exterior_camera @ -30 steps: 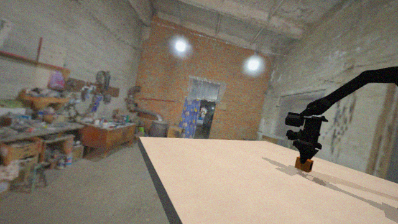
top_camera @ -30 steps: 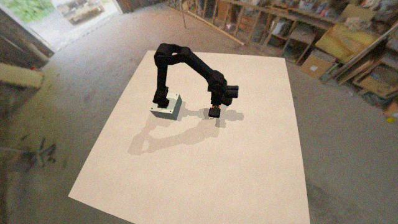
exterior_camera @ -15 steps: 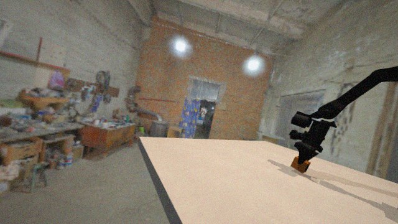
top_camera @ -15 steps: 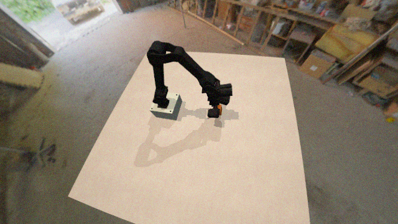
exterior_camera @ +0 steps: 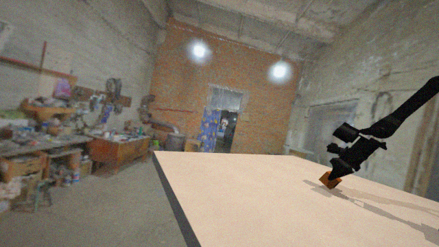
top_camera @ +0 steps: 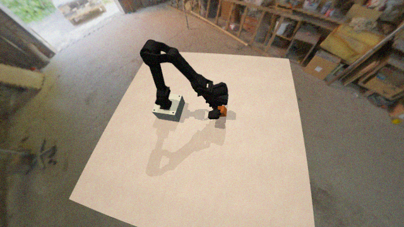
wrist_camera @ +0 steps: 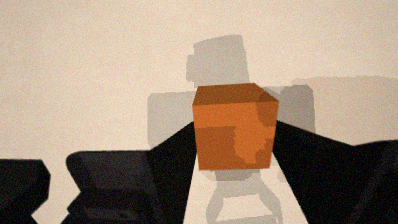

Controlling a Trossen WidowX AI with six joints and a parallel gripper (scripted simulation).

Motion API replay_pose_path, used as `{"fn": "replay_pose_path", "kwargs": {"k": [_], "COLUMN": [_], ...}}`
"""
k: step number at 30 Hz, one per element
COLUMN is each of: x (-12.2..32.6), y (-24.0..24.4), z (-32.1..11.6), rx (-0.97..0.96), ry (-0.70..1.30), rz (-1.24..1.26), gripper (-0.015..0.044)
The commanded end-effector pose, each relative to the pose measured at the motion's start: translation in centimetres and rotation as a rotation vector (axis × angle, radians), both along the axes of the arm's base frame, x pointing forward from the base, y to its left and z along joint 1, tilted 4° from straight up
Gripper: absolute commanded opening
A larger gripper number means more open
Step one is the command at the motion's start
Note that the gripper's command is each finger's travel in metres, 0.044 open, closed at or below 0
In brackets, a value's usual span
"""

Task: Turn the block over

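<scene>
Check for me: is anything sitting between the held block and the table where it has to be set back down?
Nothing visible does. The gripper is shut on the orange block, tilted, and only shadows show on the table near it.

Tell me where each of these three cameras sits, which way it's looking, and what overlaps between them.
Top: high above, angled down on the table; shows the whole arm and its base.
Exterior: low beside the table edge, looking across it toward the brick wall; shows the forearm and claw.
Wrist: on the claw, looking along its fingers; both flank the block.
Shared: all three show the orange block clamped in the claw.
</scene>
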State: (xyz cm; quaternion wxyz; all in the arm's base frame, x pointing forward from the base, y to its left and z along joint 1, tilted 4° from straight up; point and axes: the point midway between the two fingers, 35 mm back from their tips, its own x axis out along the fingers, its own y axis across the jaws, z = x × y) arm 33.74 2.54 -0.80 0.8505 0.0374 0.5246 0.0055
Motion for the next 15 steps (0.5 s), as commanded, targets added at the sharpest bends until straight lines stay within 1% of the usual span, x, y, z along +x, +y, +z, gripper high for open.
{"fn": "replay_pose_path", "kwargs": {"k": [1,7,15], "x": [-0.3,-0.2,0.7], "y": [-0.1,-0.1,0.1], "z": [0.3,0.2,-1.6], "rx": [-0.001,-0.002,-0.010], "ry": [-0.065,-0.084,-0.186], "rz": [-0.010,-0.011,-0.014], "gripper": [0.0000,0.0000,0.0000]}}
